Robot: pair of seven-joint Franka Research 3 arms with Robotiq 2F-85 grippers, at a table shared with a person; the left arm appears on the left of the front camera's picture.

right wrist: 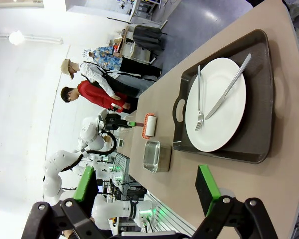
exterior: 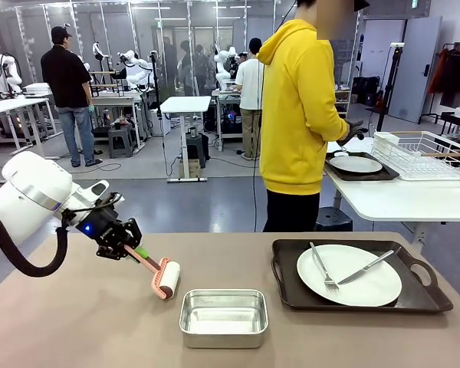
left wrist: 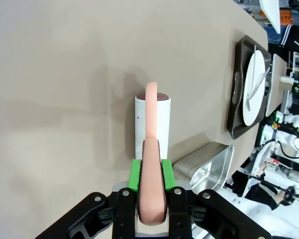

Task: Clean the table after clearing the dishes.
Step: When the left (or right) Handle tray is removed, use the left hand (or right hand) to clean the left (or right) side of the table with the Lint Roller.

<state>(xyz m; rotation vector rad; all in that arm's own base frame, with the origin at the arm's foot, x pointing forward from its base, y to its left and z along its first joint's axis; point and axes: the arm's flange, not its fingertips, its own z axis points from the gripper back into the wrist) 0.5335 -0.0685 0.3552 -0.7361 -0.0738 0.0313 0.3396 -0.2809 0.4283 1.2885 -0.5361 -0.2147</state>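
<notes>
My left gripper is shut on the pink handle of a lint roller, whose white roll lies down at the taupe table, left of centre. In the left wrist view the green pads clamp the handle, with the roll straight ahead. A white plate with fork and knife sits on a dark tray at the table's right. A second plate on a tray rests on the white side table, by the person's hand. My right gripper is open, above the table's near edge, facing the plate.
A small steel pan stands near the front middle, just right of the roller. A person in a yellow hoodie stands at the far side, turned towards the white table with a wire dish rack.
</notes>
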